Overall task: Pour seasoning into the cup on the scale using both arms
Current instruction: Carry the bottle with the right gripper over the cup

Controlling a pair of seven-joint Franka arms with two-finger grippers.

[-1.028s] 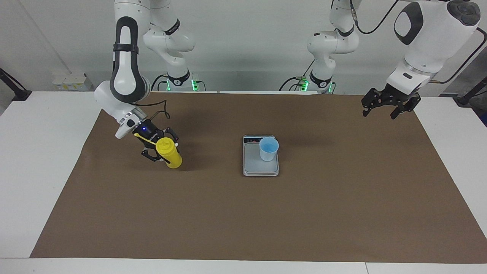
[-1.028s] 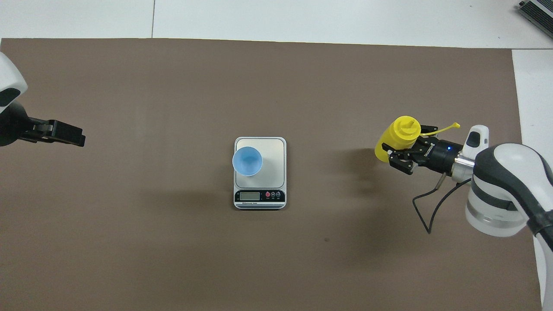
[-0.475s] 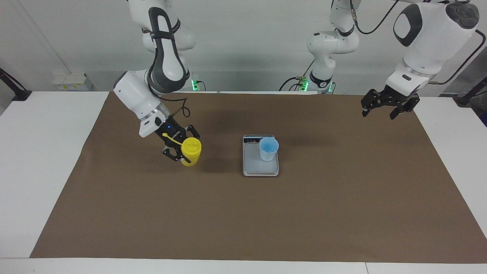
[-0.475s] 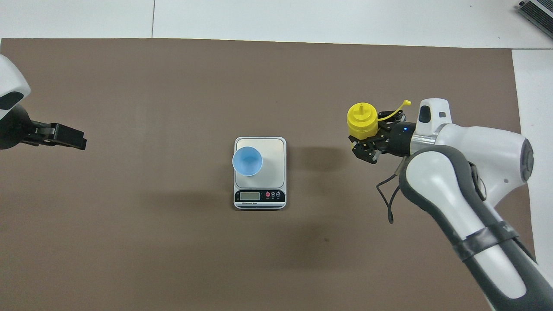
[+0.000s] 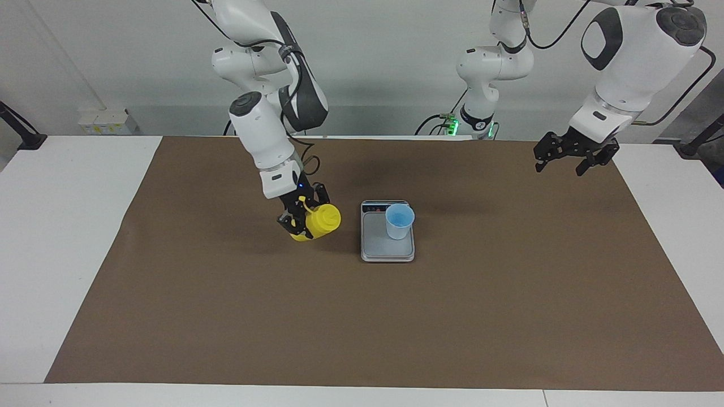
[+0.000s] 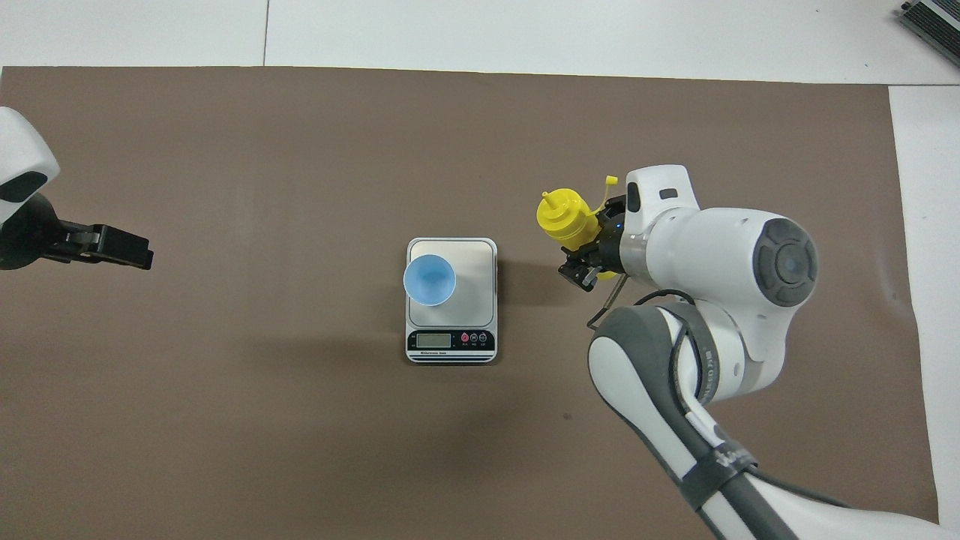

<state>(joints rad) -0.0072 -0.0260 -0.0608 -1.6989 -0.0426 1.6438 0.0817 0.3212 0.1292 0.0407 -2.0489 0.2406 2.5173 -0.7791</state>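
Seasoning bottle (image 5: pixel 320 221) sits clamped in the right gripper (image 5: pixel 300 217), tilted, its nozzle toward the scale (image 5: pixel 387 249) just beside it. Light-blue cup (image 5: pixel 399 221) stands on that scale's plate. Left gripper (image 5: pixel 571 156) hovers with fingers apart over the brown mat (image 5: pixel 362 316), well apart from the cup.

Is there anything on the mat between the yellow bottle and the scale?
Nothing: both views show only bare brown mat between the yellow bottle and the scale.
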